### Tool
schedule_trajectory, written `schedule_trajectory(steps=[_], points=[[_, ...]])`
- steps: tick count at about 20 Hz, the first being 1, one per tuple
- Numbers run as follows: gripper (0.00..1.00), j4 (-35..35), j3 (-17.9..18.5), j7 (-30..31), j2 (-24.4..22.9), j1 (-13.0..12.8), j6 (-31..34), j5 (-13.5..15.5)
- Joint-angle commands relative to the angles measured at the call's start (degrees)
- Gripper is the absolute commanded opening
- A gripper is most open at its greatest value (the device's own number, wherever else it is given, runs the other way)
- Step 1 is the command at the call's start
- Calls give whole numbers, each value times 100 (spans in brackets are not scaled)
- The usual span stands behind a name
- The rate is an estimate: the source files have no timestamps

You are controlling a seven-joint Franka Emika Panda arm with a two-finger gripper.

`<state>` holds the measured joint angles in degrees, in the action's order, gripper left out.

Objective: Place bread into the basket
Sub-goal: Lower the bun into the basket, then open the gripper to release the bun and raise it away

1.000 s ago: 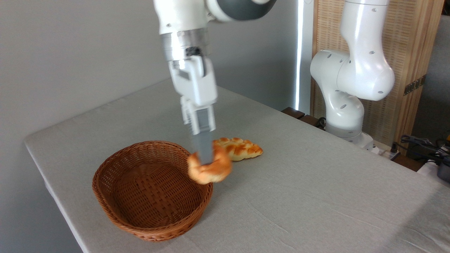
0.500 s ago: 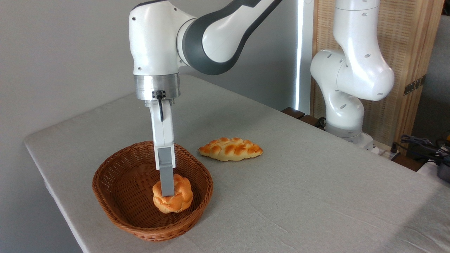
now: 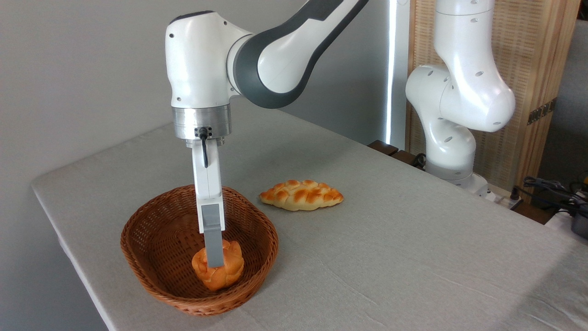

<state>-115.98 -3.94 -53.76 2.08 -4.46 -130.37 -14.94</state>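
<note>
Gripper (image 3: pixel 214 263) is releasing the bread (image 3: pixel 217 270) low inside the basket (image 3: pixel 151 225), so only finishing letting go and retreating appear left.

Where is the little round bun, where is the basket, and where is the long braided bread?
bun (image 3: pixel 225 275), fixed camera, its orange lower front.
basket (image 3: pixel 151 230), fixed camera, bare woven inner wall on the left.
braided bread (image 3: pixel 301 195), fixed camera, middle of its top crust.

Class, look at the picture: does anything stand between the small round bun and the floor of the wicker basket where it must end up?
Nothing visible does. The small round golden bun, with the gripper at it, is already inside the oval reddish-brown wicker basket, apparently on its floor. The flat braided loaf lies outside, on the table.
</note>
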Motion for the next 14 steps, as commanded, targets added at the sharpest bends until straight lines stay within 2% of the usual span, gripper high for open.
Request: schedule_trajectory(steps=[1, 2, 3, 5, 6, 9, 11, 13, 14], points=[[100, 93, -1, 23, 46, -2, -85, 26], [100, 111, -1, 32, 38, -2, -85, 331], [100, 146, 7, 41, 3, -2, -76, 874], [100, 312, 7, 180, -24, 6, -67, 1779], [100, 374, 16, 321, -41, 7, -50, 1967], [100, 585, 69, 1085, -304, 15, 466, 2013], [100, 1231, 87, 1104, -428, 164, 2103, 1978], [100, 1787, 104, 1095, -437, 278, 3267, 1925], [100, 1920, 104, 1095, -437, 357, 3525, 1916]])
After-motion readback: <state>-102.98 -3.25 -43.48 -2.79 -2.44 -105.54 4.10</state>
